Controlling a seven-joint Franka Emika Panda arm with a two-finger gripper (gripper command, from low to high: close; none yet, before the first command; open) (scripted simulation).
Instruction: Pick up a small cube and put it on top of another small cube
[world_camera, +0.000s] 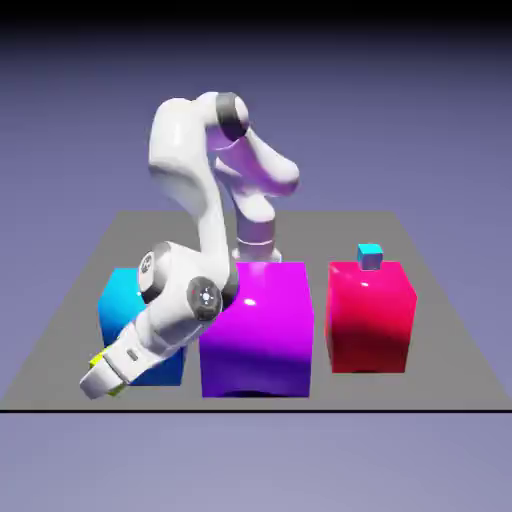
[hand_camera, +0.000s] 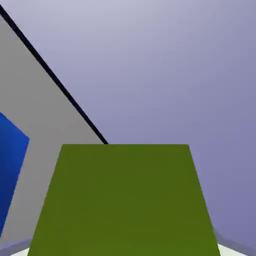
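Pincer (world_camera: 106, 377) clamped on yellow-green cube (hand_camera: 125, 200). Big blue block (world_camera: 118, 300) beside pincer; magenta block (world_camera: 256, 325), red block (world_camera: 369, 325) farther off.

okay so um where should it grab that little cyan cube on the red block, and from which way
Probably by two opposite side faces, coming straight down from above: the small cyan cube sits upright on top of the red block, with nothing over it. The tool would need freeing first; it's shut on the yellow-green cube.
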